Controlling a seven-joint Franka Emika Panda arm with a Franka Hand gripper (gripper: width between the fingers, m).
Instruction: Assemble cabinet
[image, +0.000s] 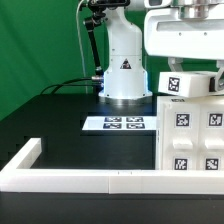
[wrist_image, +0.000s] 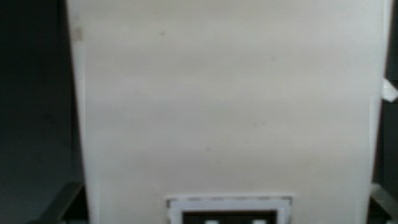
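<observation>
Trouble could come from a bad hold. In the exterior view, the cabinet (image: 195, 135) stands on the black table (image: 60, 125), just beside the marker board (image: 115, 123) on the exterior view's right. Its square tags (image: 183, 120) face the camera. The gripper (image: 183, 64) hangs right over the top of the cabinet, higher up than the marker board. Its fingers are pinching a white box. The white robot base (image: 122, 70) sits behind the marker board. The border rail (image: 90, 181) lies in front of the marker board and runs close to the foot of the cabinet. In the wrist view, a wide white face of the held box fills almost the whole picture, with one tag (wrist_image: 231, 212) near one end. I think the held box is big and smooth, so it could slip or tip if the hold is off to one side. If the cabinet gets pushed, it could bump the border rail or slide toward the marker board.
</observation>
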